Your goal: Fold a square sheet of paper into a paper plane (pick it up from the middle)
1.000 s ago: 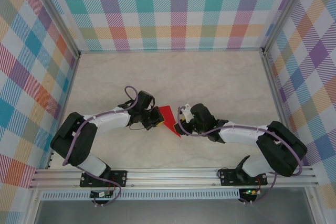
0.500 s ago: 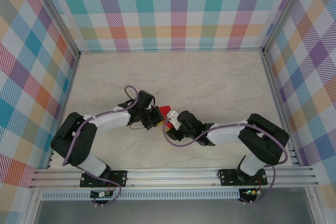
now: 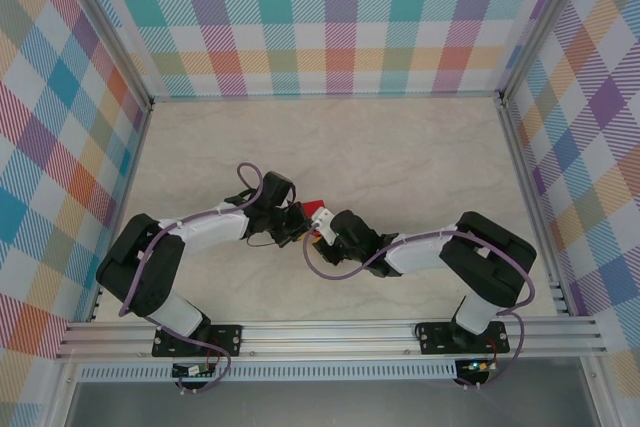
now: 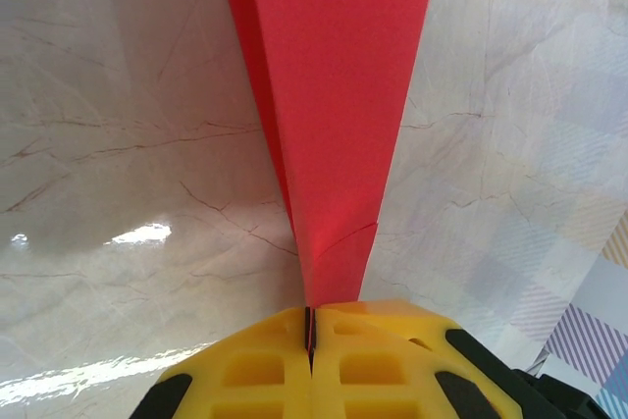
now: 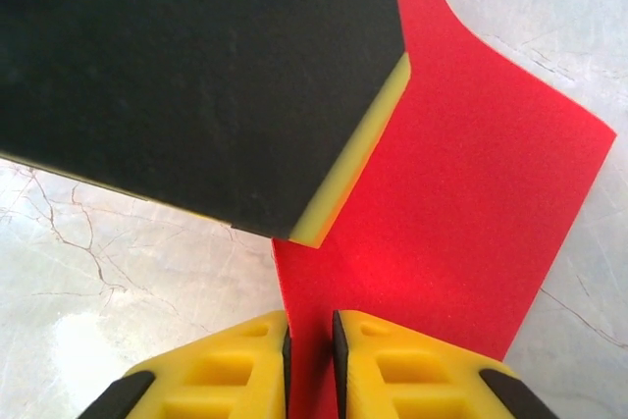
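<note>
The red paper (image 4: 334, 95) is folded into a long narrow shape that tapers down into my left gripper (image 4: 310, 326), which is shut on its narrow end. In the right wrist view the paper (image 5: 461, 174) stands as a broad red flap, and its lower edge runs down between the pads of my right gripper (image 5: 310, 340). Those jaws are open by a narrow gap with the paper in it. The black pad of a left finger (image 5: 196, 76) presses the paper from the upper left. From above, both grippers meet at the paper (image 3: 318, 209) mid-table, the left gripper (image 3: 300, 222) close beside the right gripper (image 3: 322, 229).
The pale marbled table top (image 3: 400, 147) lies under the paper and stretches away beyond both arms. Checked walls (image 3: 330, 17) close it in at the back and sides. A metal rail (image 3: 330, 332) with both arm bases runs along the near edge.
My right arm has reached left to the paper and its jaws have narrowed around the paper's edge. The paper is now mostly covered from above. The left gripper has held still.
</note>
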